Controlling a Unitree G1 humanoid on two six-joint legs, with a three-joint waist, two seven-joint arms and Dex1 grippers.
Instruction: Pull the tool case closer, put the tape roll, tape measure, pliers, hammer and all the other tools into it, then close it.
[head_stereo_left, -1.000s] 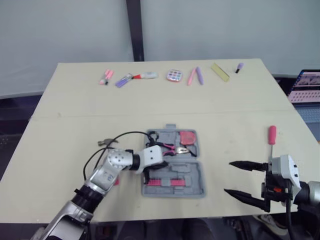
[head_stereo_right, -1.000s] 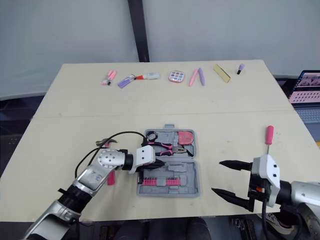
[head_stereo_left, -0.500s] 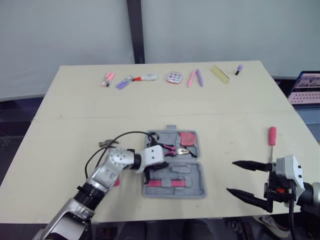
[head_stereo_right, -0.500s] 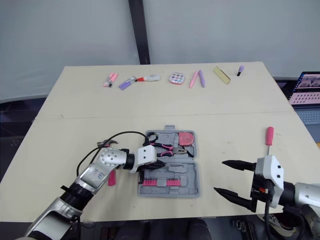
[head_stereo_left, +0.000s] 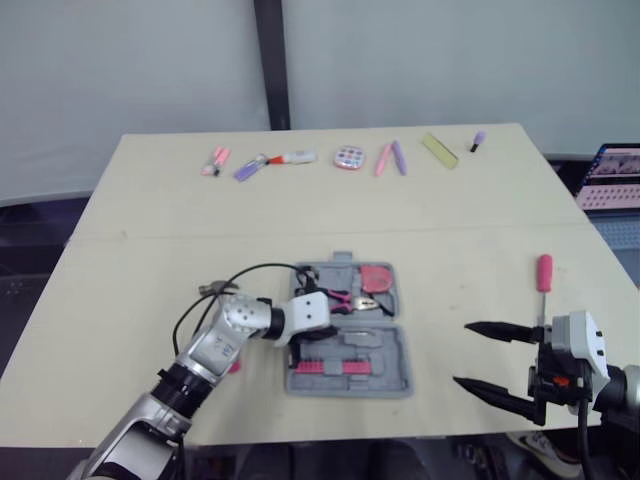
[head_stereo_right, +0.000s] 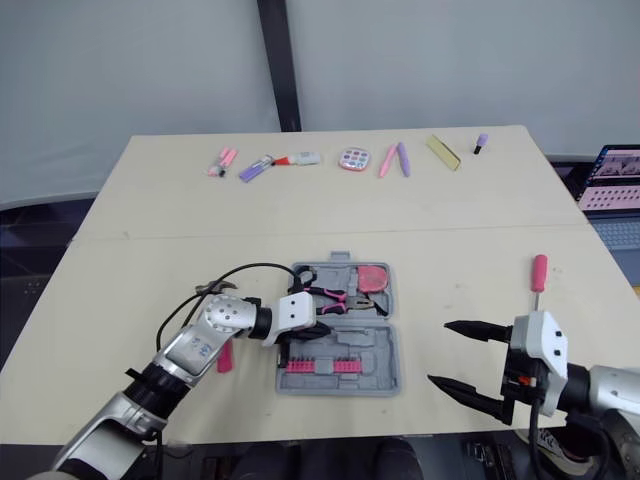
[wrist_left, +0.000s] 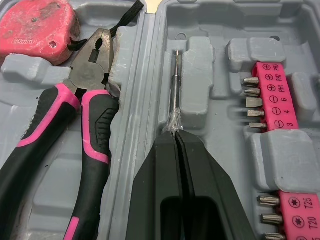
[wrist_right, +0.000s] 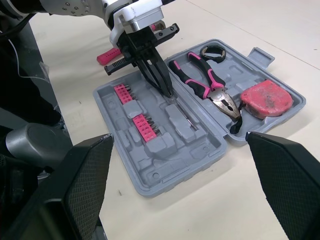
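The grey tool case (head_stereo_left: 346, 364) lies open at the table's middle front. Its far half holds pink-handled pliers (wrist_left: 75, 115), a pink tape measure (wrist_left: 37, 27) and a black tape roll (wrist_right: 212, 51). Pink bit strips (wrist_left: 272, 97) sit in the near half. My left gripper (wrist_left: 176, 134) is down in that half, shut on the end of a thin metal shaft (wrist_left: 175, 85) lying in a groove. The hammer (head_stereo_left: 213, 288) lies left of the case, partly under my left arm. A pink-handled screwdriver (head_stereo_left: 544, 272) lies at the right. My right gripper (head_stereo_left: 462, 354) hovers open right of the case, holding nothing.
Markers, pens and small items (head_stereo_left: 347, 156) line the table's far edge. A laptop (head_stereo_left: 612, 172) stands beyond the right edge. Bare tabletop (head_stereo_left: 200, 220) stretches between the case and the far row.
The left gripper stays in the case's near half. The right gripper has drifted slightly to the right. The view itself has shifted a little.
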